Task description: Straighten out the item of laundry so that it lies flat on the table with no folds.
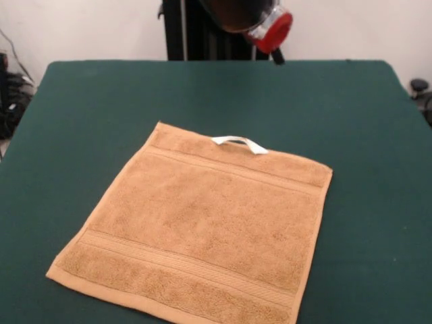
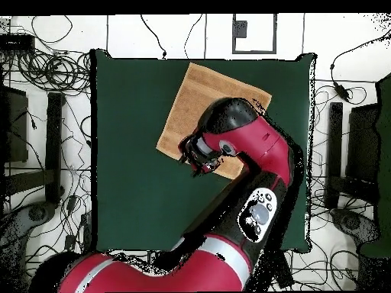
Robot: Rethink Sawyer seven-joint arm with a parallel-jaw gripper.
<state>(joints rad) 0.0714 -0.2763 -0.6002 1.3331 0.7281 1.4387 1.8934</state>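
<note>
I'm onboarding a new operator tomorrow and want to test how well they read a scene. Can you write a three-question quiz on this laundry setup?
1. True or false: the towel lies spread out on the table with no fold visible in the front view.
2. Multiple choice: in the front view, the white loop tag sits on which edge of the towel? A) the edge nearest the camera B) the edge farthest from the camera C) the left edge
3. Short answer: in the overhead view, what hides part of the towel?

Key
1. True.
2. B.
3. The robot's red and black arm, which reaches over the towel's edge that lies towards the robot's base.
</note>
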